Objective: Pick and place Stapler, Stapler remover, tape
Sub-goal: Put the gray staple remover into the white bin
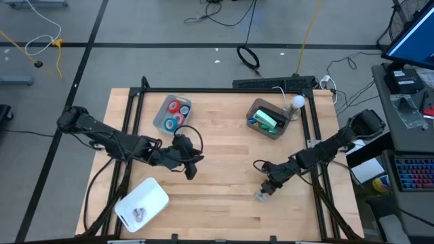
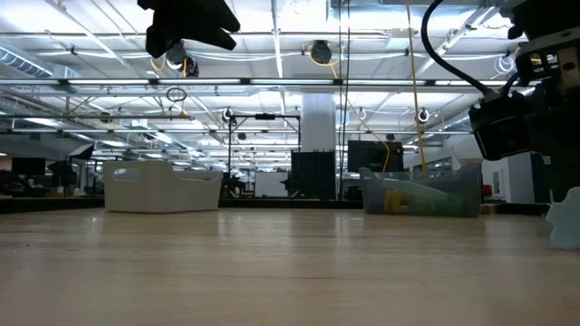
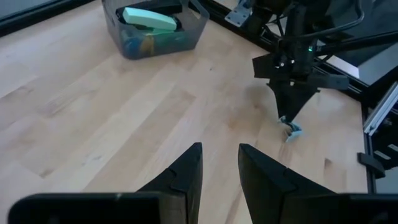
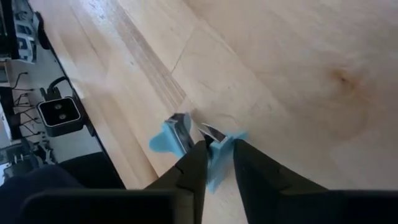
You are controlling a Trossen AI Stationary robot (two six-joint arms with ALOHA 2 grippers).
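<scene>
My right gripper (image 1: 266,188) is near the table's front right, shut on a light-blue staple remover (image 4: 214,149) with metal claws (image 4: 181,127). The remover also shows in the left wrist view (image 3: 291,129). My left gripper (image 1: 190,166) hovers over the table's middle left, open and empty (image 3: 221,168). A green stapler (image 1: 268,119) lies in a clear bin (image 1: 252,115) at the far right. Red and blue tape rolls (image 1: 176,112) lie in a grey bin (image 1: 161,114) at the far left. My right gripper pinches the staple remover's blue plastic body (image 4: 217,144) between its two fingers. The fingers come slanting down from above. The metal claws stick out past the fingertips. I cannot tell whether the remover touches the table.
A white bin (image 1: 152,193) holding small metal pieces (image 1: 139,214) stands at the front left. A dark frame (image 1: 313,118) runs along the table's far and side edges. Bare wood lies between the two grippers (image 1: 224,169).
</scene>
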